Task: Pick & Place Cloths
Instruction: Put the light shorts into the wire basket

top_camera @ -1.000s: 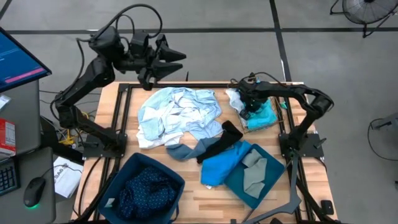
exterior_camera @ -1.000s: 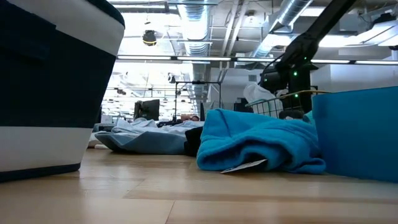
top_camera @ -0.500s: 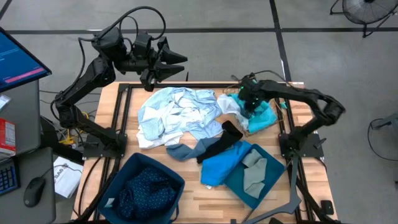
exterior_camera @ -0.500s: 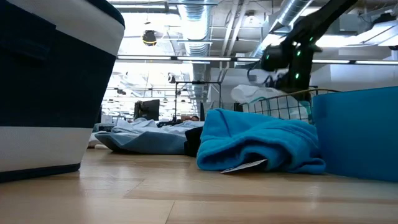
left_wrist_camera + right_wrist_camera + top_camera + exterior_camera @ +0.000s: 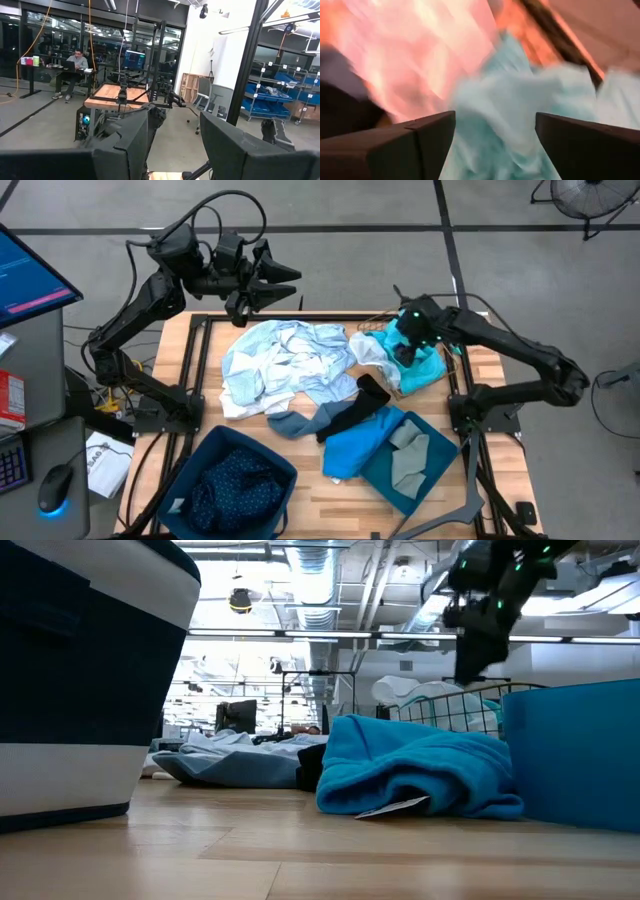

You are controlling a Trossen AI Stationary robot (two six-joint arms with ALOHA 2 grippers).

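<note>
While a white cloth (image 5: 366,348) and a turquoise cloth (image 5: 425,368) lie heaped in the wire basket (image 5: 452,350) at the table's two o'clock edge, the right gripper (image 5: 412,330) hovers directly above them, fingers spread and empty. From the claw, both cloths lie straight below, the white one trailing toward nine o'clock onto the pale blue cloth (image 5: 285,360) at table centre. The right arm is clearly nearer. At eleven o'clock, off the table's far edge, the left gripper (image 5: 285,278) waits, fingers parted, grasping nothing.
</note>
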